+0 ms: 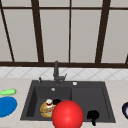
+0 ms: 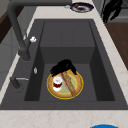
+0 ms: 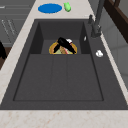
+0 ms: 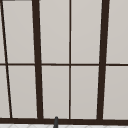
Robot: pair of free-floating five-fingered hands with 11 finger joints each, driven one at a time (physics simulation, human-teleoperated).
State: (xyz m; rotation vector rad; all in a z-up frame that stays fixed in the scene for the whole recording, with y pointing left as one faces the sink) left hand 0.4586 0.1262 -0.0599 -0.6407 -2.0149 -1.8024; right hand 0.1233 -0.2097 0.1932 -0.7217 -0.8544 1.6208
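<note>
red ball covering the near sink rim and part of the yellow plate, its underside cut by the bottom edge, dark dish cut by the right edge, blue plate cut at left, left hand mostly hidden

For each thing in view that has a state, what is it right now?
Left hand: fingers spread, resting on the plate in the basin.
Right hand: in the air at the sink's front edge.
Yellow-rimmed plate: flat on the basin floor, carrying food and a small jar.
Faucet: no water running.
Blue plate: on the counter, bare.
</note>
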